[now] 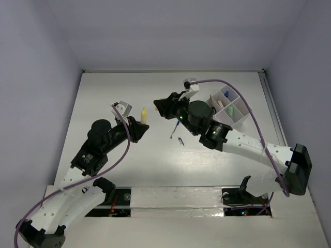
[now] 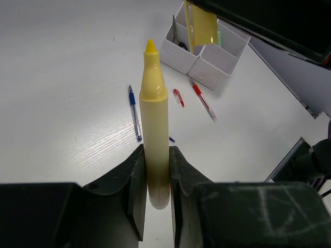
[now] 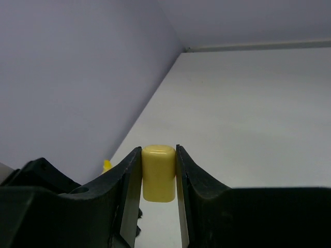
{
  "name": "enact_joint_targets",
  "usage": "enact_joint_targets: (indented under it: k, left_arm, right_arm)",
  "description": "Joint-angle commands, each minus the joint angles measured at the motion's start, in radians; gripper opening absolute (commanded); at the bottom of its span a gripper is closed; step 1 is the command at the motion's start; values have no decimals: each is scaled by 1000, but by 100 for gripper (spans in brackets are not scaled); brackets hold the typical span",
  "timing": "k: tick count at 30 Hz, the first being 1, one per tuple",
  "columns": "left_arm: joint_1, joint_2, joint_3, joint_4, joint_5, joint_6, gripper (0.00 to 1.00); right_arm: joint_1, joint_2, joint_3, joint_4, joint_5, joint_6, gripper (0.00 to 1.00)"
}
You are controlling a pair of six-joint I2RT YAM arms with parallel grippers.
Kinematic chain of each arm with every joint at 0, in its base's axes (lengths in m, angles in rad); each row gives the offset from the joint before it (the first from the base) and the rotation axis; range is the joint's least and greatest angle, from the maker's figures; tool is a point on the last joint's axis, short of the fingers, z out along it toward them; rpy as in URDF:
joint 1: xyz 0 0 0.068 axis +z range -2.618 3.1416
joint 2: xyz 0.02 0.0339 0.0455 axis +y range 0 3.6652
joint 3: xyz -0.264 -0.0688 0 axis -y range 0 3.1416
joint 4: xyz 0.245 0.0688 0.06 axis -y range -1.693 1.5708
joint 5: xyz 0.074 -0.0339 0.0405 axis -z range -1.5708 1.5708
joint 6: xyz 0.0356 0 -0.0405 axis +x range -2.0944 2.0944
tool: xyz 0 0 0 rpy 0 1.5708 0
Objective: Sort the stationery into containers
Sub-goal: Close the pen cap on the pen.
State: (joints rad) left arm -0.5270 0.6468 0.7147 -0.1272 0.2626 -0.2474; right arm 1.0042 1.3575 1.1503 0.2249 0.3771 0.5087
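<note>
My left gripper (image 2: 155, 151) is shut on the lower barrel of an uncapped yellow highlighter (image 2: 155, 113), whose tip points away from me. From above, the highlighter (image 1: 144, 114) stands out of the left gripper (image 1: 141, 125) at table centre-left. My right gripper (image 3: 159, 155) is shut on a short yellow cap (image 3: 159, 173) and hovers (image 1: 158, 107) just right of the highlighter tip. The white divided organizer (image 1: 239, 120) stands at the right, also seen from the left wrist (image 2: 220, 70). On the table lie a blue pen (image 2: 134, 111), a red pen (image 2: 202, 101) and a small red cap (image 2: 178, 97).
The blue pen (image 1: 175, 129) and a small blue piece (image 1: 180, 141) lie under the right arm's forearm. Inside the organizer are a blue item (image 1: 226, 93), a green item (image 1: 231, 110) and a dark-handled item (image 2: 176, 37). Purple walls enclose the white table (image 1: 114, 93).
</note>
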Motion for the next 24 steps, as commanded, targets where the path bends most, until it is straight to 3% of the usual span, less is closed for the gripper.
enact_joint_targets:
  k: [1, 9, 24]
  left_arm:
    - [5, 5, 6, 61, 33, 10, 0]
    - [5, 8, 5, 63, 49, 10, 0]
    - [5, -3, 6, 63, 37, 8, 0]
  right_arm:
    - [25, 23, 83, 186, 36, 5, 0]
    - [56, 86, 101, 306, 34, -25, 0]
    - [74, 132, 127, 268, 39, -42, 0]
